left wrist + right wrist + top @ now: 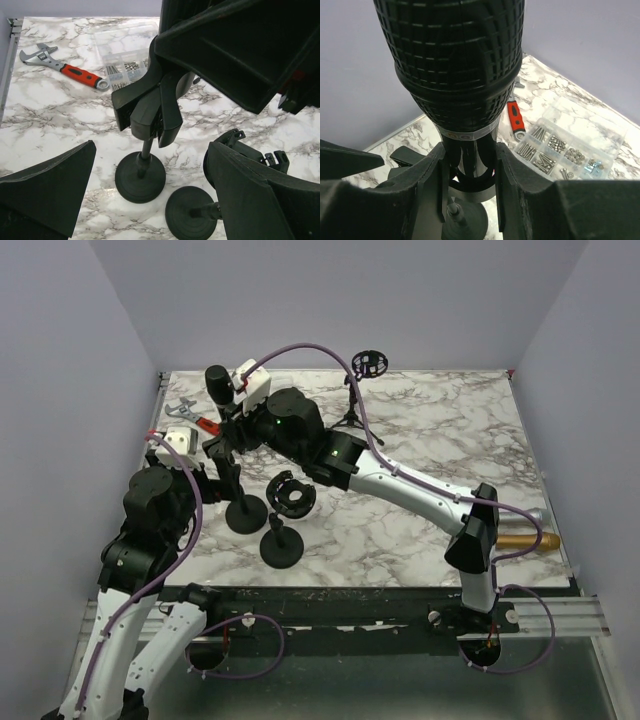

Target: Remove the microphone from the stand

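Note:
The black microphone (219, 383) stands upright with its mesh head up, filling the top of the right wrist view (455, 55). My right gripper (233, 430) (470, 165) is shut on its body just under the head. A black clip ring circles the body below the fingers. The stand (245, 512) is a thin pole on a round black base (140, 176); its silvery pole tip (454, 212) shows just under my right fingers. My left gripper (226, 476) (151, 150) is open, its fingers wide apart on either side of the stand's pole and not touching it.
A second round-base stand (282, 545) (192, 212) with an empty clip (291, 492) stands just right of the first. A tripod stand (352, 418) is at the back. A red-handled wrench (65, 70) and a clear screw box (570, 145) lie behind. A gold cylinder (525, 542) lies at the right edge.

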Tool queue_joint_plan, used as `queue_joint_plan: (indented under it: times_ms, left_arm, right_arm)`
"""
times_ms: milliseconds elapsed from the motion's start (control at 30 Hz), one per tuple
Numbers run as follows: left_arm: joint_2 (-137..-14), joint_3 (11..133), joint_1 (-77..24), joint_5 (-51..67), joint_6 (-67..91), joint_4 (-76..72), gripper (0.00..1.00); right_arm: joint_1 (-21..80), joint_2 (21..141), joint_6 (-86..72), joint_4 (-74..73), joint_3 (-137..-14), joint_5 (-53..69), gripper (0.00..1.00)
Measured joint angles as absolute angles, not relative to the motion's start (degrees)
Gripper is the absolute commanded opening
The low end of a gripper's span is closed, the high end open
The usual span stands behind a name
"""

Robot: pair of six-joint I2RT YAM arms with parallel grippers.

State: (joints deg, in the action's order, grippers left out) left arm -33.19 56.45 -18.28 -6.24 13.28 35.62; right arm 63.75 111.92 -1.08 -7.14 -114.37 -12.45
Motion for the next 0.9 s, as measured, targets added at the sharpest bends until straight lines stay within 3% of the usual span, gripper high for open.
queue_joint_plan:
  times_ms: [400, 533, 600, 633, 667, 700, 733, 900]
  left_arm:
    - [-35.4, 56.8, -16.5, -4.8, 9.4, 32.4, 0.98]
    - [-37.8, 56.8, -16.5, -3.5, 9.0, 31.0, 0.92]
    - [-38.7, 56.8, -16.4, -2.3, 8.8, 30.7, 0.8]
    - [-38.9, 56.8, -16.4, -1.8, 8.8, 30.5, 0.68]
    - [-39.3, 56.8, -16.4, -1.1, 8.7, 30.4, 0.45]
    - [-39.4, 56.8, -16.4, -0.8, 8.4, 30.4, 0.09]
    - [-39.9, 56.8, -16.4, -0.9, 7.6, 30.5, 0.0]
    - [-40.9, 57.8, -15.8, -0.2, 7.1, 31.7, 0.0]
  right_arm:
    - [61.6, 111.6, -2.9, -8.1, -114.4, -5.8, 0.01]
    - [61.5, 111.5, -3.0, -8.2, -114.4, -5.1, 0.01]
    - [61.5, 111.5, -3.0, -8.3, -114.4, -4.9, 0.01]
    - [61.5, 111.5, -3.0, -8.3, -114.4, -4.8, 0.01]
    - [61.5, 111.5, -3.0, -8.3, -114.4, -4.8, 0.01]
    - [61.5, 111.5, -3.0, -8.3, -114.4, -4.7, 0.01]
    - [61.5, 111.5, -3.0, -8.3, -114.4, -4.8, 0.01]
    - [61.0, 111.3, -4.1, -9.5, -114.4, -4.9, 0.01]
